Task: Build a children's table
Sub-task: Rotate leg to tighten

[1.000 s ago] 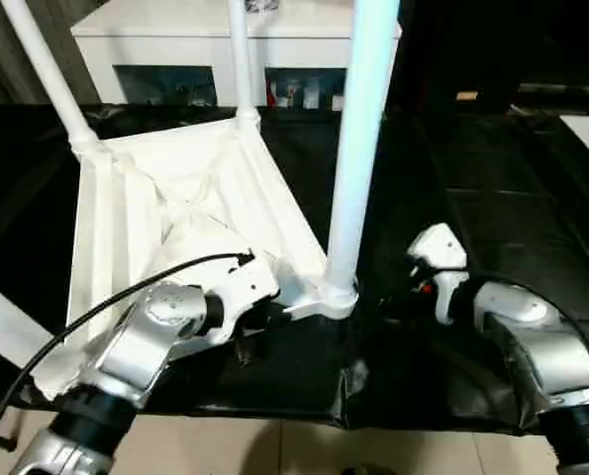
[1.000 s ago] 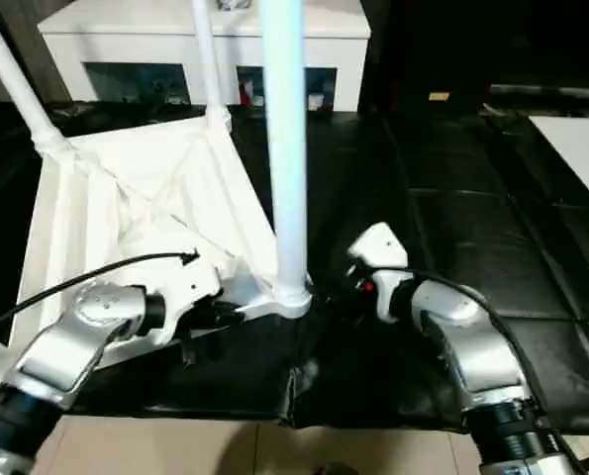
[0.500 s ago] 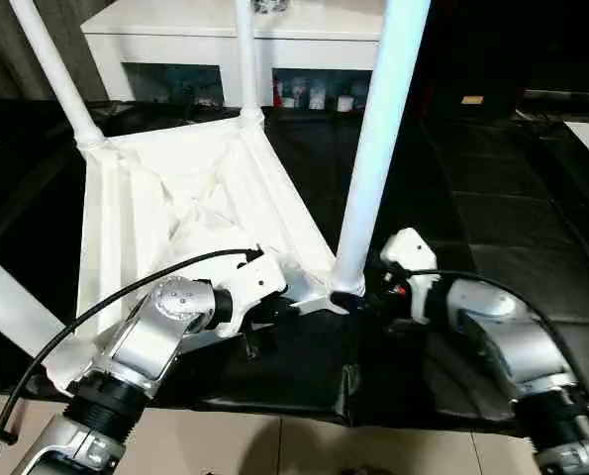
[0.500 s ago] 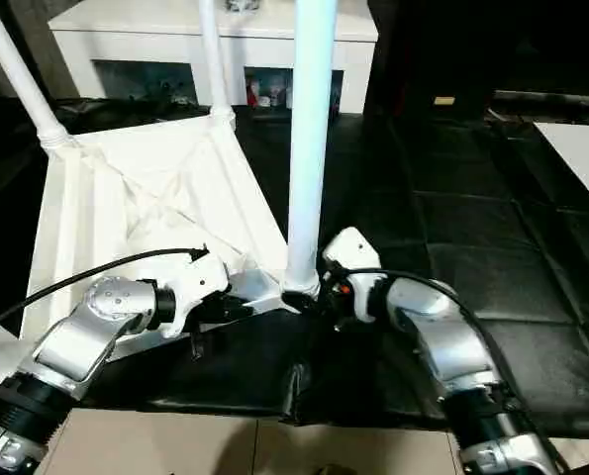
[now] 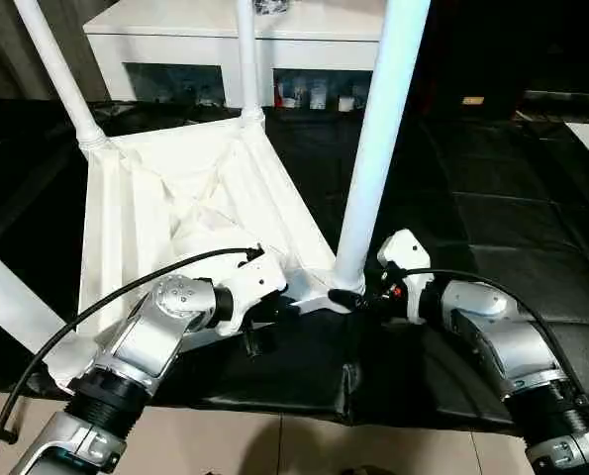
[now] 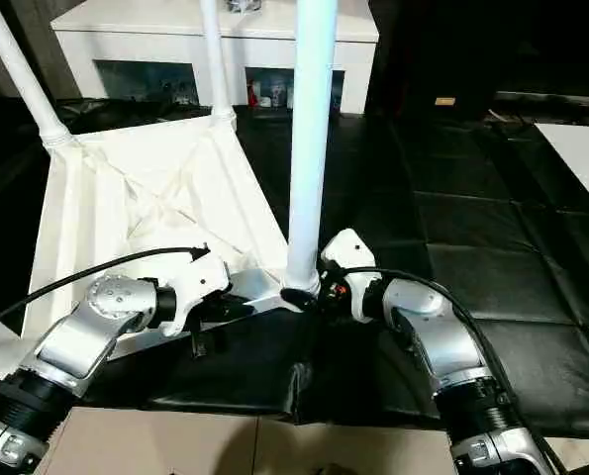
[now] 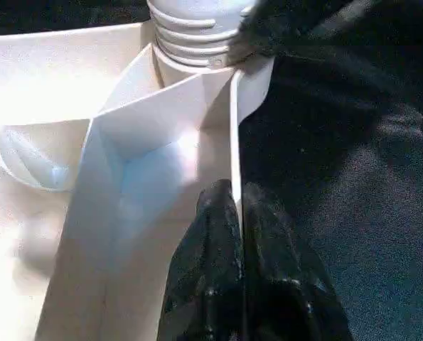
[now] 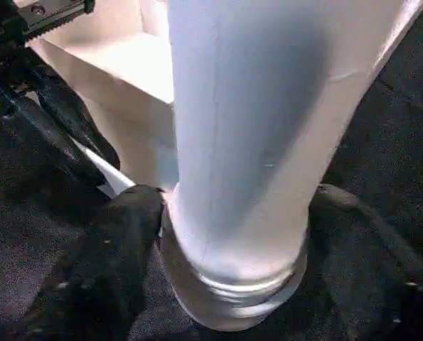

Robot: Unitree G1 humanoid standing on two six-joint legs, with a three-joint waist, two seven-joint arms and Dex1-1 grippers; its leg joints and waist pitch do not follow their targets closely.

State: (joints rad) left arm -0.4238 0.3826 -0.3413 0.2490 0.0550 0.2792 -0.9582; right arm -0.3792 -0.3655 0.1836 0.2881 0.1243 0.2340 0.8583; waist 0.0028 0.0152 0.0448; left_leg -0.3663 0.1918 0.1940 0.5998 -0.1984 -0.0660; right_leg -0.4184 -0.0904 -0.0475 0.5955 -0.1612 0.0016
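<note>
The tabletop (image 5: 175, 213) lies upside down on the mat (image 5: 492, 198), and everything sits around it. At its near right corner a leg (image 5: 373, 148) stands up from the socket. Another leg (image 5: 246, 59) rises from its far right corner, and a third leg (image 5: 56, 74) from its far left corner. A fourth leg (image 5: 7, 307) slants off from its near left corner. Behind the tabletop stands the cabinet (image 5: 225, 45). The left gripper (image 7: 237, 213) sits at the tabletop's near edge, just left of the corner leg, pinching the rim. The right gripper (image 8: 232, 234) is just right of that corner, its fingers (image 8: 104, 277) on either side of the leg's base.
</note>
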